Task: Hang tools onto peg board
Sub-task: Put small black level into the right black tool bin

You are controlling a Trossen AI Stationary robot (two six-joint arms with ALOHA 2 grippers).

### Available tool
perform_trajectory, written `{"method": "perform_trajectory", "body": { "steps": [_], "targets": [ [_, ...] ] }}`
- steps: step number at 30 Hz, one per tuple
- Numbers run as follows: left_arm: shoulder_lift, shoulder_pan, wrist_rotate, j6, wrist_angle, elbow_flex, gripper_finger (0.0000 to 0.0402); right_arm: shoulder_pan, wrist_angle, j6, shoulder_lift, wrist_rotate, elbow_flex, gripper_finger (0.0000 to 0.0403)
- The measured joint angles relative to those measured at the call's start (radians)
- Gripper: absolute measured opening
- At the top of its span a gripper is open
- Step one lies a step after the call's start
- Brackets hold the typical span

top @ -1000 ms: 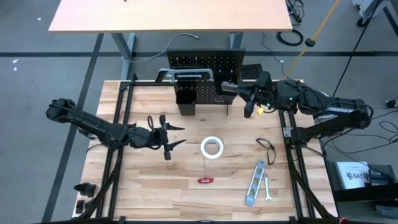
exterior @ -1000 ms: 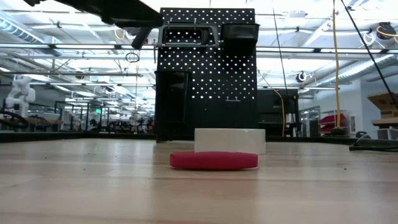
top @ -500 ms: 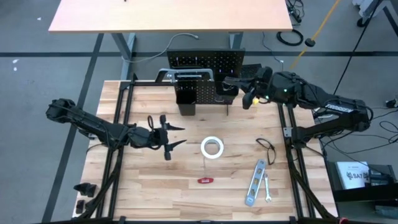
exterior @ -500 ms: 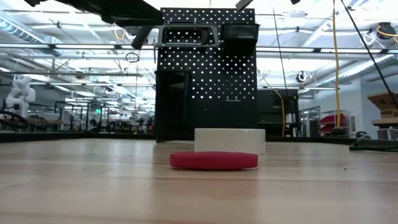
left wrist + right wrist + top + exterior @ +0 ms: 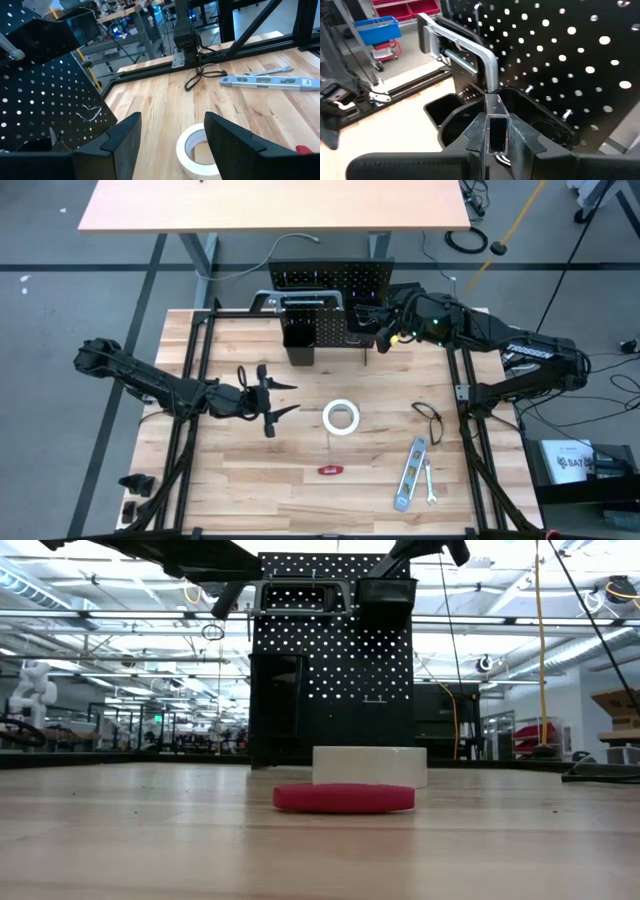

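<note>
The black peg board (image 5: 340, 280) stands upright at the table's far edge. A grey hacksaw hangs on it. My right gripper (image 5: 495, 136) is high up at the board's upper bin (image 5: 385, 590), shut on a small silvery tool (image 5: 496, 117); which tool it is does not show. My left gripper (image 5: 270, 405) hovers open and empty, left of the white tape roll (image 5: 341, 417), which lies flat on the table. The red-handled tool (image 5: 330, 470), silver level (image 5: 409, 473), small wrench (image 5: 430, 483) and a thin black looped thing lie on the tabletop. My right gripper pinches a narrow silvery metal part (image 5: 496, 107) of the tool between its two fingers. The fingers come from the table's right, slanting slightly down toward the peg board. The tool is clear of the table, above the upper bin's rim (image 5: 540, 125). The fingers hide the rest of the tool.
A tall black bin (image 5: 298, 330) sits on the board's lower left, in front of it. Black frame rails (image 5: 190, 380) run along the table's left and right sides. Open tabletop lies between the tape roll and the board.
My right gripper has moved with its tool toward the table's left and the peg board, sinking a little and tipping further down. It now stands at the upper bin, at the top of the low view.
</note>
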Motion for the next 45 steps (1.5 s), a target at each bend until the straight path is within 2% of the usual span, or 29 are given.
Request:
{"method": "perform_trajectory", "body": {
  "steps": [38,45],
  "targets": [
    [0.0,0.0,-0.003,-0.003,-0.014,0.0,0.0221,-0.02,0.019,-0.023,0.058,0.006,0.0,0.0048],
    [0.0,0.0,-0.003,-0.003,-0.015,0.0,0.0221,-0.02,0.066,-0.021,0.057,0.007,0.0,0.0089]
  ]
}}
